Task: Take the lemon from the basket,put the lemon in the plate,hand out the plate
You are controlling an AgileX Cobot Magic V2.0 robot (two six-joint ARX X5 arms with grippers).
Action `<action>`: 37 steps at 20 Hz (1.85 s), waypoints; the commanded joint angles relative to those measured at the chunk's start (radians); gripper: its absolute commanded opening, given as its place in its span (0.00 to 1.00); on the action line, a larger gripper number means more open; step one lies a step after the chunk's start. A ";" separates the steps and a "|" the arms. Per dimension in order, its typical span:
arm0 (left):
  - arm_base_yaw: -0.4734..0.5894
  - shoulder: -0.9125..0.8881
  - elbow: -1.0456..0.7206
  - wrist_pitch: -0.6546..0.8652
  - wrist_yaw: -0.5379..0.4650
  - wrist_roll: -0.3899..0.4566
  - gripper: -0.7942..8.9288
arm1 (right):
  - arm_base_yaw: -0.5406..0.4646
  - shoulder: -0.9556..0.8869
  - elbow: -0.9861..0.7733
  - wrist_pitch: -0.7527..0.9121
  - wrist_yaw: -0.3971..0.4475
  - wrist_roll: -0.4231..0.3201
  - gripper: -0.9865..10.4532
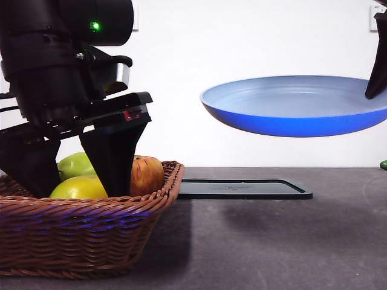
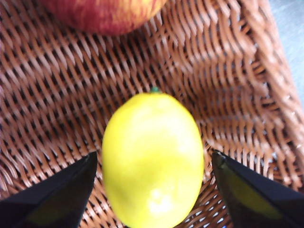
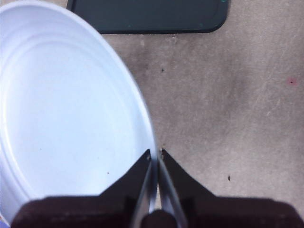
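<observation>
Your left arm [image 1: 66, 66] is a bulky matte-black housing with a lit green LED [image 1: 95, 25] and a small red mark. Its gripper [image 2: 152, 190] and the right gripper [image 3: 155, 161] have black, wedge-shaped, tapering jaws.

Right pincer [image 3: 155, 156] pinches the blue plate's [image 3: 61, 118] rim above the table [image 3: 228, 104].

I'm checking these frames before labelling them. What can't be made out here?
- Lemon: its near end is cut off by the left wrist view's edge.
- Basket contents: in the front view the left gripper hides part of the fruit.
- Red-yellow apple: cropped in the left wrist view.
- Right gripper, shut on the plate: mostly out of the front view.
- Green thing: cut off, unidentifiable.
</observation>
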 commanded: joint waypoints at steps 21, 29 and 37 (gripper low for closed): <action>-0.042 -0.109 0.359 -0.208 0.070 0.156 0.23 | 0.002 0.039 0.016 0.047 0.003 0.018 0.09; -0.144 -0.128 0.443 -0.123 0.154 0.155 0.23 | 0.056 0.159 0.016 0.070 -0.084 0.071 0.09; -0.214 0.025 0.443 -0.075 0.050 0.190 0.24 | 0.163 0.162 0.016 0.087 -0.084 0.111 0.09</action>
